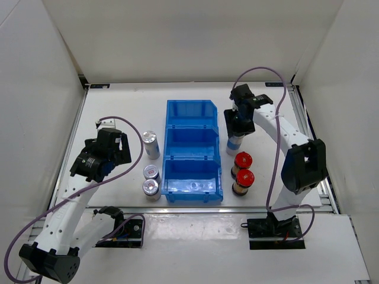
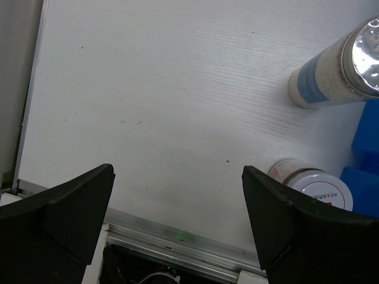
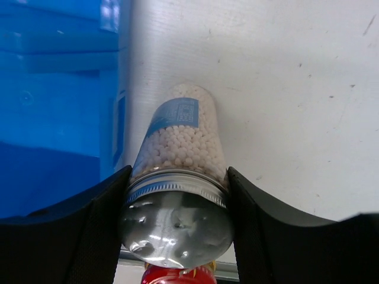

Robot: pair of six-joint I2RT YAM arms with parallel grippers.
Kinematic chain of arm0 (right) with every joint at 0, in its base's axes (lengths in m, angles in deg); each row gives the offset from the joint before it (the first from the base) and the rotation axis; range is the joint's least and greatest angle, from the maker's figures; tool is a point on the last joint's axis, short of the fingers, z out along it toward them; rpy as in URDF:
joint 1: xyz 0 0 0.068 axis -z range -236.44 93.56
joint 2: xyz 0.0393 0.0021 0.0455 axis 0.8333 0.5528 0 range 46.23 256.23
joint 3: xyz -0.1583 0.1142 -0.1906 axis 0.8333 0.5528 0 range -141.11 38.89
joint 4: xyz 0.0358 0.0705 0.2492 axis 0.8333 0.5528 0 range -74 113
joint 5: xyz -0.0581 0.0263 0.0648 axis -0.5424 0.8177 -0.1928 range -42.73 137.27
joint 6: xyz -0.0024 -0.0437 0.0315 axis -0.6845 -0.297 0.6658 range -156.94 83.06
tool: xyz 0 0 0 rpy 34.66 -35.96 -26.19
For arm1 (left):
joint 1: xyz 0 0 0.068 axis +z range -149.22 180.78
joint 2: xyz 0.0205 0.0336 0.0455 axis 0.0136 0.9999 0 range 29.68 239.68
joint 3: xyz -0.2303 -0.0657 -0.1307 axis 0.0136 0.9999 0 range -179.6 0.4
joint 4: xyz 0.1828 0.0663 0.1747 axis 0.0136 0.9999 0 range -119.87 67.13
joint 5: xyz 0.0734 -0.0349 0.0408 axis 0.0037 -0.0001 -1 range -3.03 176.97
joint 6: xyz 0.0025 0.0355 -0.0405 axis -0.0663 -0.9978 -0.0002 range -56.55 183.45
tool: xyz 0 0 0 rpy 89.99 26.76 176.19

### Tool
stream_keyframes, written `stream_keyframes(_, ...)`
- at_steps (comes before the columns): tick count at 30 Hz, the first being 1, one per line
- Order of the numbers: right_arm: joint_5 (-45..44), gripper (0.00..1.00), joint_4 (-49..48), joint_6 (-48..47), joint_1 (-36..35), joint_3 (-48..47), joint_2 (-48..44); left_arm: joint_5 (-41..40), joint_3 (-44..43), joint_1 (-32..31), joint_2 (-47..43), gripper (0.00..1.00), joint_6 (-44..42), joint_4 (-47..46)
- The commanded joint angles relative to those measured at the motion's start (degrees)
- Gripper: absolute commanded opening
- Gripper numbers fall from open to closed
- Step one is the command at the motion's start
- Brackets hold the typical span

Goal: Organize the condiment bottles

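Jaws of the right gripper [image 3: 177, 173] are closed on a tall bottle [image 3: 180, 133], one matte black finger pressed against each side of its ribbed silver cap. We see the cap nearest the wrist camera, shiny and slightly dented. Beyond it, the clear round body is packed with small white beads and carries a blue label. This bottle stands upright just beside the right wall of the blue bin [image 1: 190, 158], level with its middle compartment. We cannot tell whether its base touches the table [image 1: 118, 106].

Nearest the arm bases, two short silver-capped bottles [image 1: 152, 173] stand close together just left of the bin's near compartment, with red markings on white. Across the bin, two red-capped bottles [image 1: 243, 161] stand along its right wall, glossy round lids over brownish bodies.

Farther back on the left, the left gripper [image 2: 177, 171] hangs with its jaws spread wide and nothing between them, above bare white table with a faint grain. One short bottle sits just outside its right finger. Beyond that, a second tall bottle [image 1: 151, 144] stands near the bin's left wall, with a silver cap, pale grainy contents and a blue label. The bin is glossy moulded plastic, three open compartments in a row.
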Motion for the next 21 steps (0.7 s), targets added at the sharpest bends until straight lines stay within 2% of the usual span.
stream_keyframes(1,-2.8,0.21,0.9,0.3,-2.3,-7.5,-4.3,0.4,-0.5,-0.2,-0.4,1.00,-0.3,-1.3)
stream_keyframes(4,-3.3,0.13,3.6,-0.8,-5.0,-12.7,-4.9,0.4,-0.5,-0.2,-0.4,1.00,-0.3,-1.3)
stream_keyframes(8,-3.9,0.08,6.2,-1.3,-10.3,-16.8,-4.3,0.4,-0.5,-0.2,-0.4,1.00,-0.3,-1.3)
stream_keyframes(14,-3.9,0.08,6.7,-1.3,-15.0,-17.6,-2.4,0.4,-0.5,-0.2,-0.9,1.00,-0.3,-1.3)
stream_keyframes(21,-3.3,0.08,3.9,-1.9,-17.0,-15.5,3.3,0.4,-0.5,-0.2,-0.9,1.00,-0.3,-1.3)
